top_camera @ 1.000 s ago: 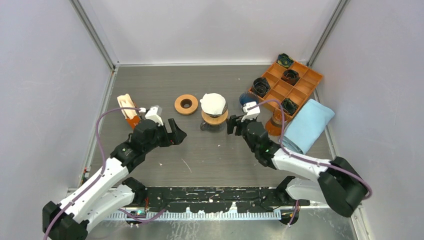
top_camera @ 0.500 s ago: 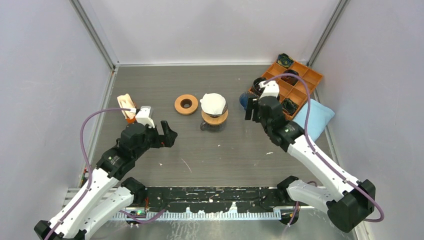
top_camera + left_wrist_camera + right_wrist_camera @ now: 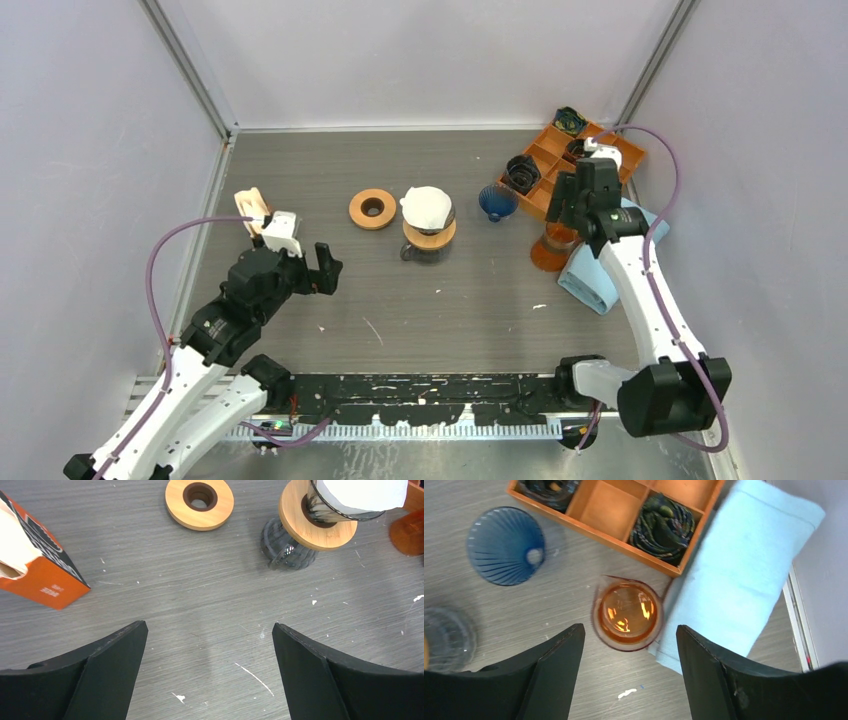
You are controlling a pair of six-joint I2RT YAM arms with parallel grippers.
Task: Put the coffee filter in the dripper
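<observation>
A white coffee filter (image 3: 427,207) sits in the dripper with a wooden collar (image 3: 430,235) on a glass carafe at mid table. The left wrist view shows it at top right, filter (image 3: 362,492) above collar (image 3: 315,526). A blue ribbed dripper (image 3: 497,201) stands empty to its right, also in the right wrist view (image 3: 504,545). My left gripper (image 3: 325,270) is open and empty, left of and nearer than the carafe (image 3: 209,626). My right gripper (image 3: 562,208) is open and empty, raised above an amber glass (image 3: 626,610).
A wooden ring (image 3: 372,209) lies left of the carafe. An orange filter box (image 3: 256,215) stands at far left. An orange compartment tray (image 3: 575,165) with dark items is at back right. A light blue towel (image 3: 615,255) lies beside the amber glass (image 3: 551,248).
My right arm has swung away from the carafe, right and back, over the amber glass. My left arm has drawn back to the left. The filter has not moved.
</observation>
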